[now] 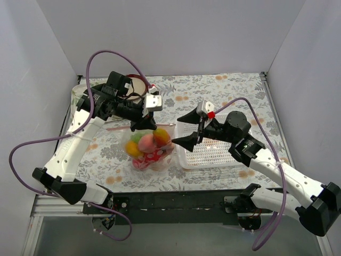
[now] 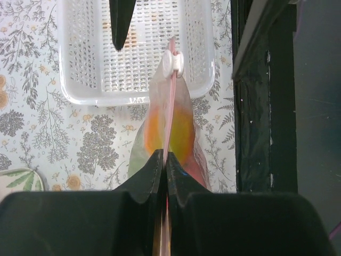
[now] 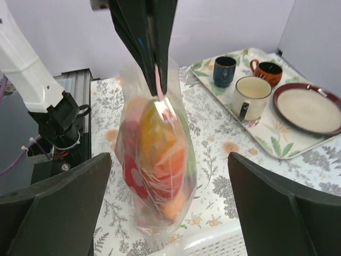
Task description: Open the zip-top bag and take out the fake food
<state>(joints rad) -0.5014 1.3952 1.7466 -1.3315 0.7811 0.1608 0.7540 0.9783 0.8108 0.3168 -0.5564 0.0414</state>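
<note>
The zip-top bag (image 1: 154,152) hangs from my left gripper above the table, left of the white basket, full of fake food (image 1: 148,143) in red, orange, yellow and green. My left gripper (image 1: 144,126) is shut on the bag's pink zip strip from above. In the left wrist view the gripper (image 2: 165,160) pinches the strip, and the white slider (image 2: 173,62) sits at the strip's far end. My right gripper (image 1: 177,130) is open, just right of the bag and apart from it. In the right wrist view the bag (image 3: 160,176) hangs between its wide-open fingers (image 3: 58,208).
A white mesh basket (image 1: 210,154) sits right of the bag, under my right gripper. A tray (image 3: 277,144) with cups (image 3: 248,96) and a brown-rimmed plate (image 3: 309,109) stands at the back left. The black table-edge rail (image 2: 261,106) runs near the bag.
</note>
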